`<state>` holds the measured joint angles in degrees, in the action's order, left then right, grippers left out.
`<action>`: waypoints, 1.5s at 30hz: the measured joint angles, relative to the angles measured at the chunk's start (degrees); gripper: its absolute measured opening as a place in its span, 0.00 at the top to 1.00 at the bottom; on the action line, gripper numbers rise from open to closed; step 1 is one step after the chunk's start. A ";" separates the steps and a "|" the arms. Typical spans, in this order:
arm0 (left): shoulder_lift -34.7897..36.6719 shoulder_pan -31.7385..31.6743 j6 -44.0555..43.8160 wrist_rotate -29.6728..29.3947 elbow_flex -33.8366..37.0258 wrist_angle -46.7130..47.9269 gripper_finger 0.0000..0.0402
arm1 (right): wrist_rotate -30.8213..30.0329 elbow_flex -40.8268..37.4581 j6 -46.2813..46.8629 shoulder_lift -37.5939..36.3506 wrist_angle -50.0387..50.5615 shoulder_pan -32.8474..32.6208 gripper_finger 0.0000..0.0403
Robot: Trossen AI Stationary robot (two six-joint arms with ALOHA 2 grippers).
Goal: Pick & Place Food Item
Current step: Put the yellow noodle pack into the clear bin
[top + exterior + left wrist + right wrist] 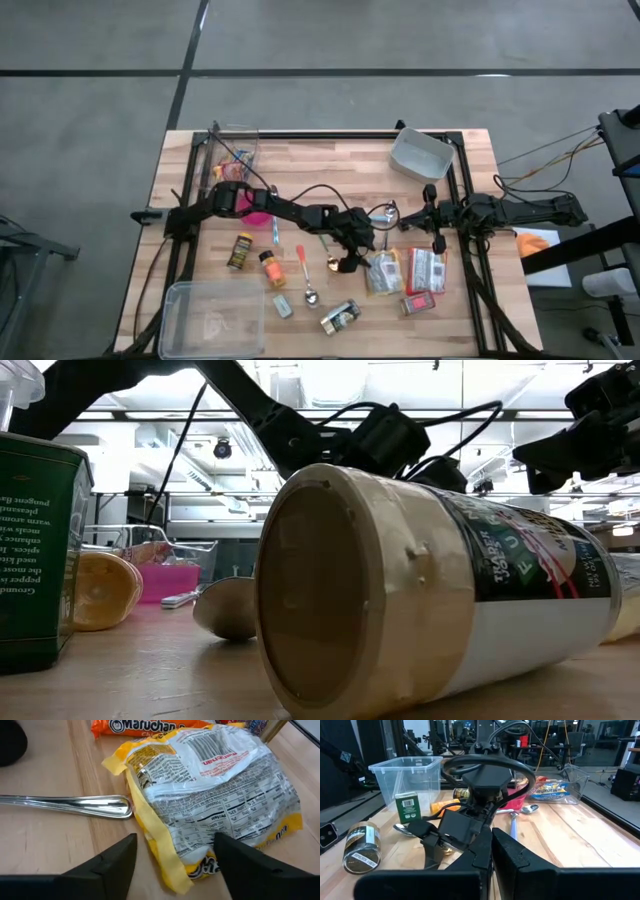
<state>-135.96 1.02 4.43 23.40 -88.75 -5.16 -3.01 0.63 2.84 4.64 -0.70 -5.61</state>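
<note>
The left end effector (172, 865) hovers low over the wooden tabletop (330, 160) just right of centre in the high view, fingers spread apart around the near edge of a yellow ramen packet (215, 805), not yet clamped on it. A spoon (65, 805) lies just beside the packet. The right end effector (492, 855) waits closed at centre right.
</note>
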 joint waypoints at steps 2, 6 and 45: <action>0.00 0.00 -0.26 -0.02 0.02 0.14 0.45 | 0.00 0.01 0.01 0.00 0.00 0.00 0.98; 0.00 -0.02 -2.62 -0.43 0.07 0.34 0.62 | 0.00 0.00 0.00 0.00 0.01 0.00 0.98; 19.44 -4.32 -6.02 -10.61 1.14 9.28 0.99 | 0.00 0.00 0.01 0.02 0.01 0.00 0.98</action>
<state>-116.52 -3.30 -1.60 12.79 -87.61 4.12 -3.01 0.62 2.85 4.67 -0.68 -5.61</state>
